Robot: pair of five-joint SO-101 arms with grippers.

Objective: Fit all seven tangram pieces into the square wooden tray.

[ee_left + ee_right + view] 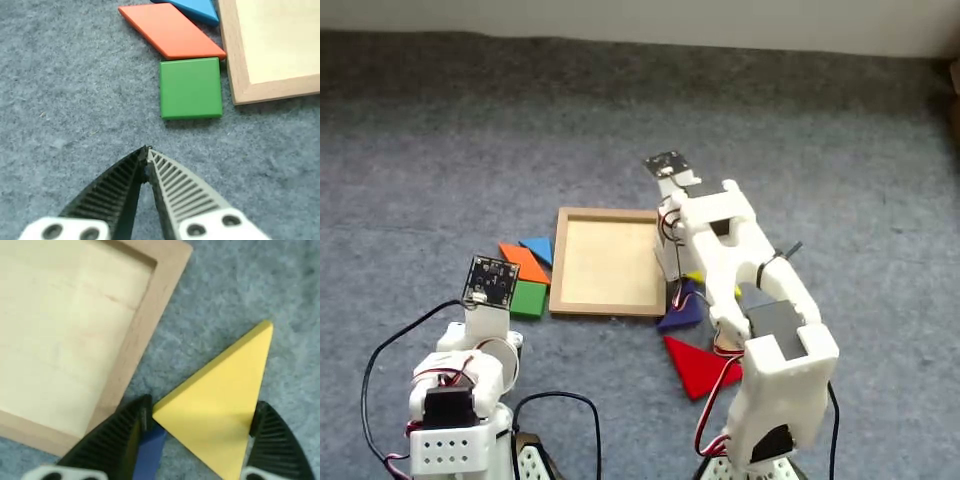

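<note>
1. The tray [607,303] lies flat near the middle of the grey tabletop [470,150]. Its floor shows plain pale wood inside a raised rim.
2. The left arm [455,395] stands at the near edge, toward the near-left corner. The right arm [760,320] stands at the near edge further right and stretches toward the far edge, along the tray's right side.
3. The left end effector [146,152] has its fingers pressed together with nothing between them. Its tip is just above the tabletop, a little nearer the near edge than the green square [191,88].
4. The green square lies flat just beside the tray's near-left corner. Whether it touches the rim cannot be told.
5. The orange parallelogram [171,31] lies next to the green square on its far-edge side, its corner meeting the square's. The blue triangle [192,7] lies beyond that, alongside the tray's left rim.
6. The right end effector [202,409] is open around the yellow triangle [220,405]. One fingertip is beside a corner of the triangle and the other is beside its opposite edge.
7. The yellow triangle sits just outside the tray's right rim, near the tray's near-right corner, apart from the wood.
8. The dark blue piece [682,312] lies partly under the yellow triangle, just off the tray's near-right corner.
9. The red triangle [698,366] lies flat closer to the near edge, just beside the dark blue piece and partly under the right arm.
</note>
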